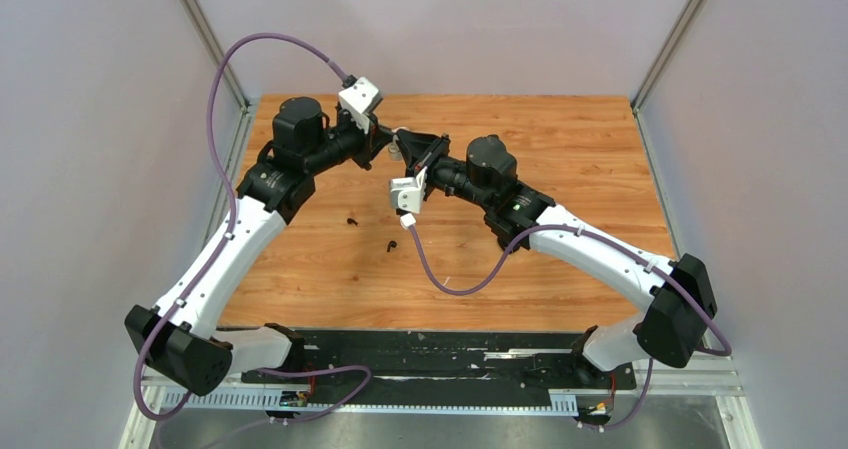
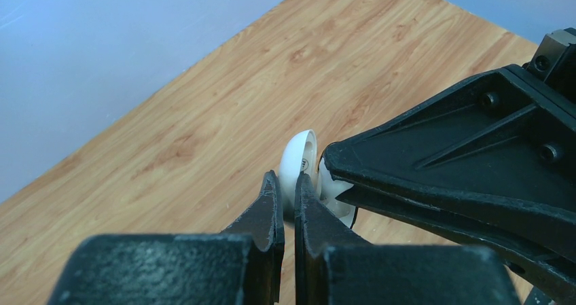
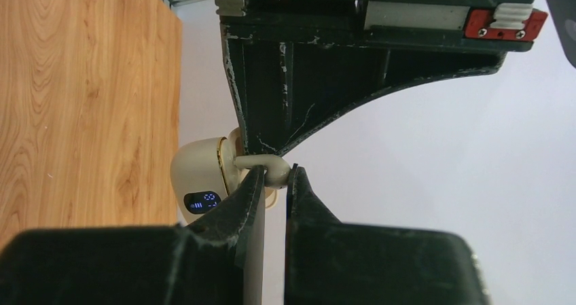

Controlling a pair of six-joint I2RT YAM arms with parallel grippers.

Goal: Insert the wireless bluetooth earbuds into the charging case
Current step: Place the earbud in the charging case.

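The white charging case, with a lit display and its lid open, is held above the far middle of the table. My left gripper is shut on the case. My right gripper is shut on a white earbud right at the case's opening. In the top view both grippers meet tip to tip, the left gripper and the right gripper, around the case. Two black earbuds lie on the wood nearer the arms. The other white earbud is not in view.
The wooden table is ringed by grey walls and metal posts. Purple cables hang from both wrists; the right one droops over the table near the black earbuds.
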